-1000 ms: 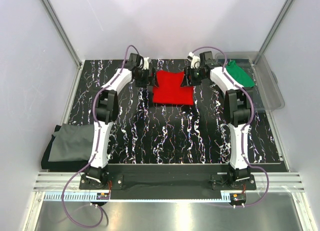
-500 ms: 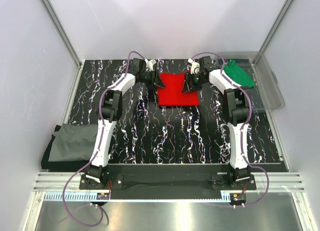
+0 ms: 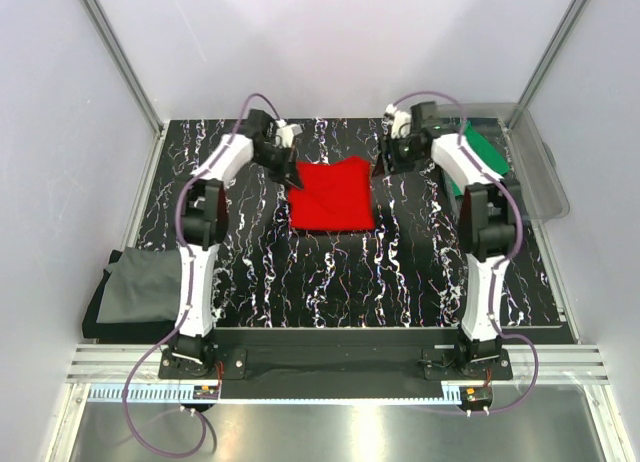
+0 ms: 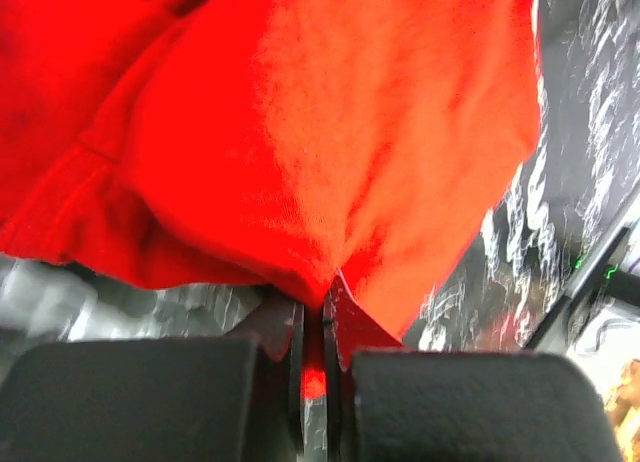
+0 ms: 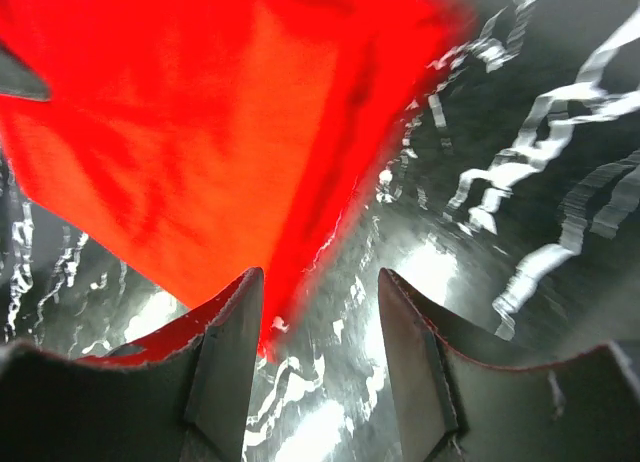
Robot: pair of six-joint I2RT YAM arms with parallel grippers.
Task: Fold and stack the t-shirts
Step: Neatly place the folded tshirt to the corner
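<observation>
Red t-shirt [image 3: 332, 195] lies folded into a rough square on the far middle of the black marbled table [image 3: 330, 272], between the two arms. The left gripper [image 4: 312, 317] is pinched tight on its far-left corner, with cloth bunching into the closed jaws. The right gripper [image 5: 320, 302] stands spread at the far-right corner; the cloth's tip lies just inside its jaws, ungripped. The risk, as I judge it, is that if the left arm pulls with only one corner held, the fold will skew or drag open, and the right jaws could catch and flip their corner. The green t-shirt [image 3: 482, 147] sits in the clear bin [image 3: 545, 182], and the dark grey one [image 3: 140, 287] lies at the table's near-left edge.
</observation>
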